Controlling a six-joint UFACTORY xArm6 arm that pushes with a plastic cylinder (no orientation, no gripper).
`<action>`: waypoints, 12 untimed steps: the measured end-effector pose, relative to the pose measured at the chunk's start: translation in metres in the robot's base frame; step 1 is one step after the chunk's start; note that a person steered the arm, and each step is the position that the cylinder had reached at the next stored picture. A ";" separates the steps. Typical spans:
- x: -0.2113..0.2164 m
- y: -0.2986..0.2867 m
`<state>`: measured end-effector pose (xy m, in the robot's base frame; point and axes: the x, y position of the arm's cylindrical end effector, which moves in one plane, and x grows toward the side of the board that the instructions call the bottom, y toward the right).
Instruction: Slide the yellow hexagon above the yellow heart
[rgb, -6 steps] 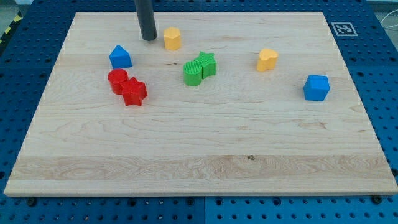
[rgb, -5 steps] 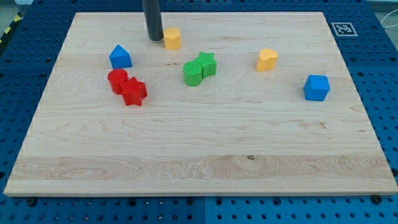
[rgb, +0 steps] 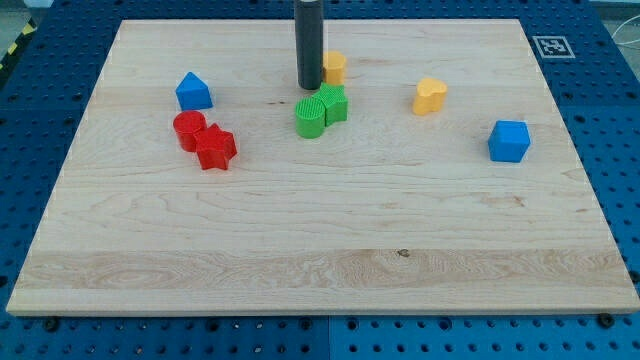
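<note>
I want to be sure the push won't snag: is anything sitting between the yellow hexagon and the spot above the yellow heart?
Nothing visible blocks it. My tip is against the yellow hexagon on its left side in the view. The board from there to above the yellow heart is bare; the green blocks lie below that line.

My tip stands near the tabletop's far edge, pressed against the left side of the yellow hexagon. Just below it, the green star and the green rounded block touch each other and close the way toward the near edge. To the right, bare wood runs from the hexagon to the yellow heart, and the strip between that heart and the far edge is unobstructed. The blue cube sits near the right edge. The blue pointed block, red cylinder and red star crowd the left side.
</note>
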<state>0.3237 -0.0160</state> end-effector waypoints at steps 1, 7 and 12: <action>-0.020 -0.001; -0.030 0.083; -0.021 0.092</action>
<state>0.3029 0.0761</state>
